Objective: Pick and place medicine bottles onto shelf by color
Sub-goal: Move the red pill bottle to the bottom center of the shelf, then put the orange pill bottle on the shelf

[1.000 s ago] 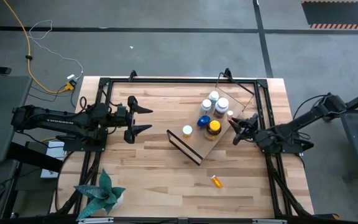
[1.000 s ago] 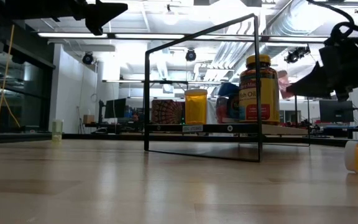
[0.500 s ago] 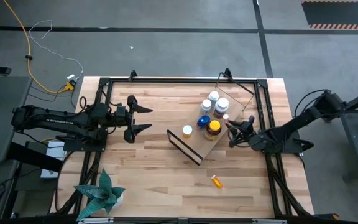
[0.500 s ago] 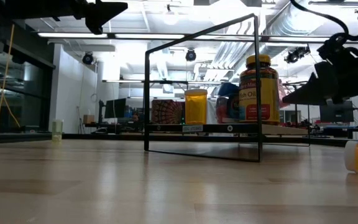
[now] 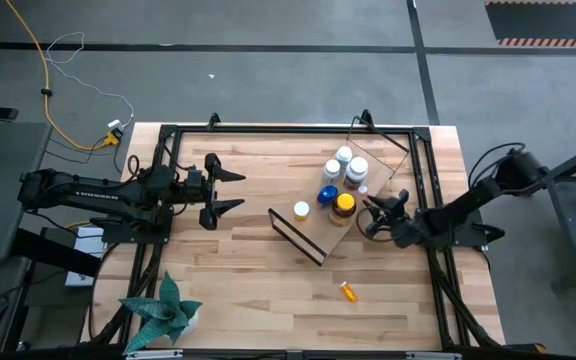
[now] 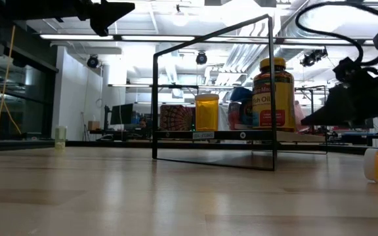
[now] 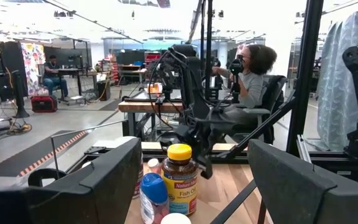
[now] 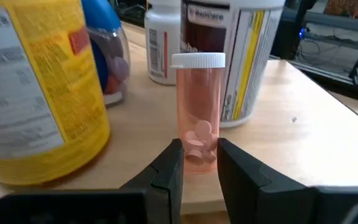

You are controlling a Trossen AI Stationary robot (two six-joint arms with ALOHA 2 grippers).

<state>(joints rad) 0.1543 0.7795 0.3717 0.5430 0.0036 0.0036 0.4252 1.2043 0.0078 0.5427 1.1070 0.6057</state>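
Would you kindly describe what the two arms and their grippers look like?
Both arms are dark, nearly black, built of slim jointed links. The left arm carries faint pale lettering along its long link, and the left gripper ends in two pointed black fingers. The right arm has a black cable looping above it; the right gripper has two flat dark fingers.

A grey concrete floor [image 5: 268, 80] is seen around the butcher-block table [image 5: 238, 270], crossed by dark seams and a yellow cable [image 5: 38, 70]. A striped hazard mat [image 5: 548, 40] is laid at the far right corner. A potted plant [image 5: 163, 310] is set at the table's near left corner. Beyond the table, a bright open workshop is shown, lit by ceiling strip lights [image 6: 176, 37], with exposed ducts [image 6: 241, 49] overhead. A seated person [image 7: 247, 87] is visible at a desk [image 7: 148, 107], and another [image 7: 53, 71] farther off.
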